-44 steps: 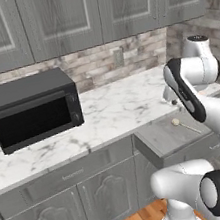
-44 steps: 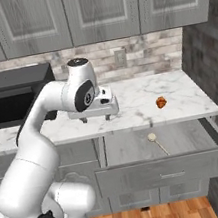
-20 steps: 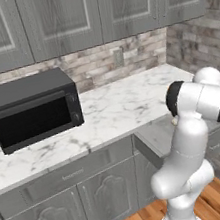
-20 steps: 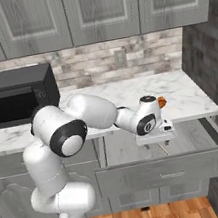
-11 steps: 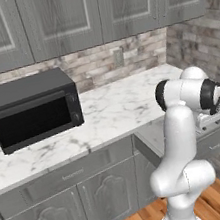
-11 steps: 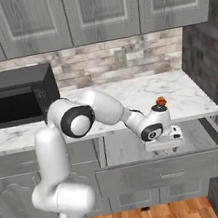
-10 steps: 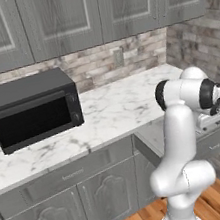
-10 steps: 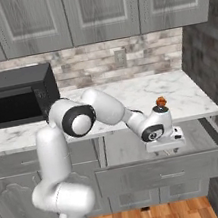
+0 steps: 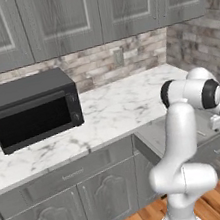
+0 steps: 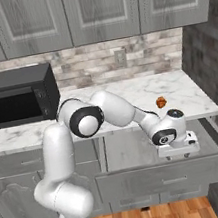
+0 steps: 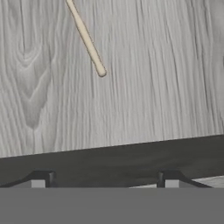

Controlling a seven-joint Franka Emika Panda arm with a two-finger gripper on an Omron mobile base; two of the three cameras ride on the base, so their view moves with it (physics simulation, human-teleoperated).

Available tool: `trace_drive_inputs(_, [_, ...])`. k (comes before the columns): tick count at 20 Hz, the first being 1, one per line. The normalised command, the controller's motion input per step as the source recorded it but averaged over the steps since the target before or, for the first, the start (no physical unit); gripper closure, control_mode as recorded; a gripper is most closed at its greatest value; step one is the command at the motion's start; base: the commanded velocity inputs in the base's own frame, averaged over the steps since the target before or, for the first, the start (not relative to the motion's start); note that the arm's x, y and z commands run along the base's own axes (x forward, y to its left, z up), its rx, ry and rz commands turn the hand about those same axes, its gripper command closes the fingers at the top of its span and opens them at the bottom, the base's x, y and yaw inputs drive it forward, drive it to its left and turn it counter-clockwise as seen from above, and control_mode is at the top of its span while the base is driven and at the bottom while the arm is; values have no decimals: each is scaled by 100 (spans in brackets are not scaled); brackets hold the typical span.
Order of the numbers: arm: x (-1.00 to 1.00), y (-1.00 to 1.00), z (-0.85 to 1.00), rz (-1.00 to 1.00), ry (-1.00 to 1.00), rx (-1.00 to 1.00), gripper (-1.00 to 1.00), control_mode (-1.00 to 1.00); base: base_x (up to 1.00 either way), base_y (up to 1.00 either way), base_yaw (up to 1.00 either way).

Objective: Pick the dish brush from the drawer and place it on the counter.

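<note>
You see the white arm reach from the lower left across to the open drawer at lower centre, its hand low inside on the right. Behind it the marble table carries a black microwave at the left and a small orange object near the right.

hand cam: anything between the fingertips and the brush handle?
Nothing. In the hand view, bare grey wood-grain drawer floor lies between the gripper and the dish brush handle.
</note>
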Motion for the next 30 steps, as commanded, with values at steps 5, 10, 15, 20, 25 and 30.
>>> trace_drive_inputs(5, [-60,-59,-20,10,0,0,-100,-100,0,0,0])
trace_drive_inputs(10, [-64,-58,-21,13,0,0,-100,-100,0,0,0])
trace_drive_inputs(15, [-60,-48,-5,11,-1,0,-100,-100,0,0,0])
trace_drive_inputs(20, [-29,-10,1,1,-9,0,-100,-100,0,0,0])
trace_drive_inputs(25, [26,9,38,1,-1,0,-100,-100,0,0,0])
trace_drive_inputs(30, [48,23,36,15,13,2,-100,-100,0,0,0])
